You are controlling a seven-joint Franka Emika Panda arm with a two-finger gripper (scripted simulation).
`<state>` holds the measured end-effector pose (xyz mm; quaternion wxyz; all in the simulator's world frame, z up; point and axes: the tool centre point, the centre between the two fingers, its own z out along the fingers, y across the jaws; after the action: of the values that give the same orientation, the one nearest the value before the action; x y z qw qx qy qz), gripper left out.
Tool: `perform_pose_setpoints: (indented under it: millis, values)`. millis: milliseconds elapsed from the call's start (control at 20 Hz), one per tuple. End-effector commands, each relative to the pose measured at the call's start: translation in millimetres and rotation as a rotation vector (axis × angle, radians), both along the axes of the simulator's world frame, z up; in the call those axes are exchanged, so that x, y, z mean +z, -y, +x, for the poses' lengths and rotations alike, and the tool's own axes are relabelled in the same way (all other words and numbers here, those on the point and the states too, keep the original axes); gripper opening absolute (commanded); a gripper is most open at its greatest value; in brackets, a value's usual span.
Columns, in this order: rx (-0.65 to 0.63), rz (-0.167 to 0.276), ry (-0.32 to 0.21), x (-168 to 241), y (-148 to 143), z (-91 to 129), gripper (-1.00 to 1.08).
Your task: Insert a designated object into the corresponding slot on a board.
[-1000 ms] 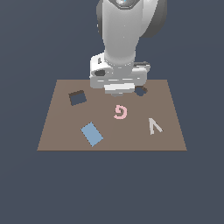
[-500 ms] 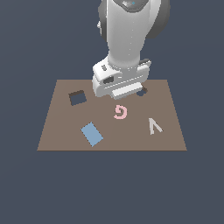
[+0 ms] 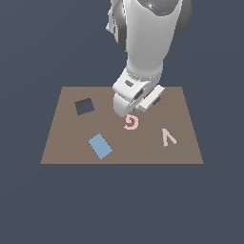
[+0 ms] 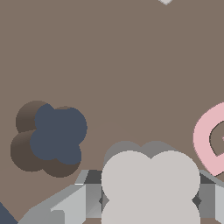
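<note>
The pale off-white lobed piece [image 4: 151, 183] sits between my gripper's grey fingers [image 4: 81, 203], apart from the slot. My gripper [image 4: 151, 201] is shut on it. The slot [image 4: 57, 138] is a dark four-lobed cutout in the brown board [image 4: 122, 61], with bare board between it and the piece. In the exterior view my gripper [image 3: 127, 108] hangs low over the board [image 3: 62, 138], just behind the pink G [image 3: 131, 122]. There the arm hides the piece and most of the slot.
The pink G [image 4: 212, 140] lies close beside the held piece. A plain square dark cutout [image 3: 84, 106] and a blue flat rectangle [image 3: 100, 146] lie toward the exterior view's left. A pale V [image 3: 167, 137] lies toward its right.
The hand has tilted and come down and forward toward the pink G. It now covers most of the slot, which showed beside it in the earlier exterior frames.
</note>
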<state>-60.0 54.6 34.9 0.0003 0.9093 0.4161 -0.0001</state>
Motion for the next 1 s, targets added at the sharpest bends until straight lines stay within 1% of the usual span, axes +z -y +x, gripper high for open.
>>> perform_pose_setpoints:
  millis: [0,450,750,950]
  values:
    - [0.123,0.0,0.0,1,-7,2,-1.0]
    - [0.559,-0.001,0.0,3,-31,-1,-1.0]
    - [0.842,-0.001,0.0,4,-45,-8,-1.0]
    - [1.002,-0.001,-0.001,4,-52,-14,-1.0]
